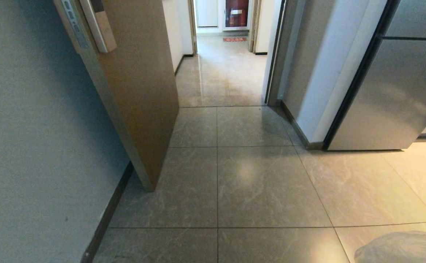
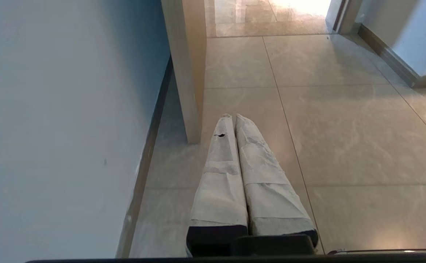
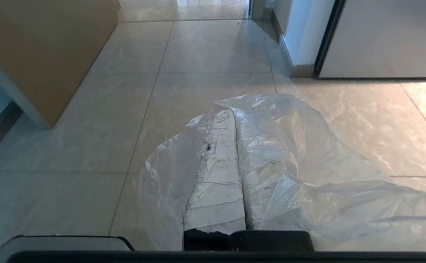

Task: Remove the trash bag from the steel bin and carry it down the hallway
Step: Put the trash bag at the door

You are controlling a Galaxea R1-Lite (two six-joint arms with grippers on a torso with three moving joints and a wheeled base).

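Crinkled, translucent whitish plastic, the trash bag [image 3: 289,164] drapes over the right gripper [image 3: 235,113], whose two pale wrapped fingers [image 3: 216,175] are pressed together and pinch the film; in the head view a corner of the bag [image 1: 402,248] shows low at the right edge. Steel bin and bag have parted company, as no bin appears in any view. To the left of the bag, the left gripper [image 2: 233,116] hangs empty with its wrapped fingers [image 2: 220,171] closed tip to tip, just beside the foot of the brown wooden door [image 1: 139,87]. Beyond that door, the hallway [image 1: 223,73] of glossy grey-beige stone tiles runs narrow toward a far doorway. The risk I judge greatest is the thin film slipping or tearing from the pinch, since the slack hangs loose; the bag could also snag on the door's edge or the white wall corner [image 1: 322,84] as the base passes through. No brand or legible writing is visible anywhere.
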